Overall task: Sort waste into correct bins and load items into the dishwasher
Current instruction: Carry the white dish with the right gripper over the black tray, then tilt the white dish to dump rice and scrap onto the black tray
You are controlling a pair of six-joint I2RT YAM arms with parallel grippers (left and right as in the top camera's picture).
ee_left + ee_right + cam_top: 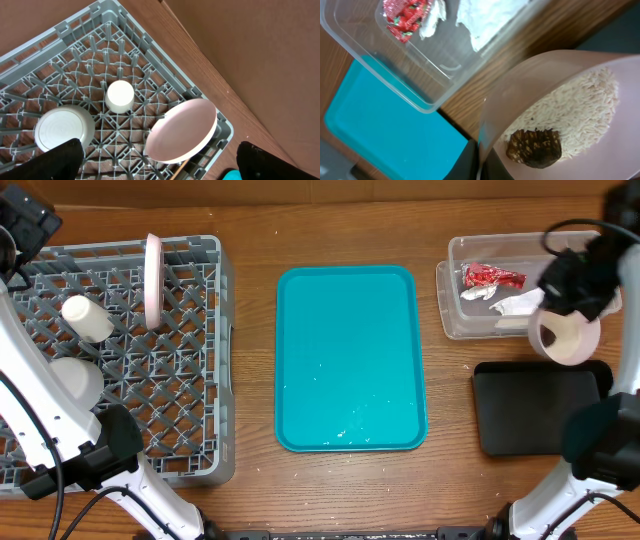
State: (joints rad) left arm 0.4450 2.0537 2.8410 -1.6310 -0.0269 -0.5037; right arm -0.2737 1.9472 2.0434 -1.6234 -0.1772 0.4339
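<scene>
My right gripper [481, 159] is shut on the rim of a pink bowl [560, 100] that holds rice and a brown food lump [534, 148]. In the overhead view the bowl [565, 335] is tilted between the clear bin [452, 290] and the black bin [540, 408]. The clear bin holds a red wrapper [492, 276] and white paper [518, 305]. My left gripper [160, 162] is open and empty above the grey dish rack [190, 380]. The rack holds a pink plate [182, 131] on edge, a white cup [120, 96] and a white bowl [64, 128].
A teal tray [348, 358] lies at the middle of the wooden table, with small crumbs near its front edge. The rack stands at the left, the two bins at the right.
</scene>
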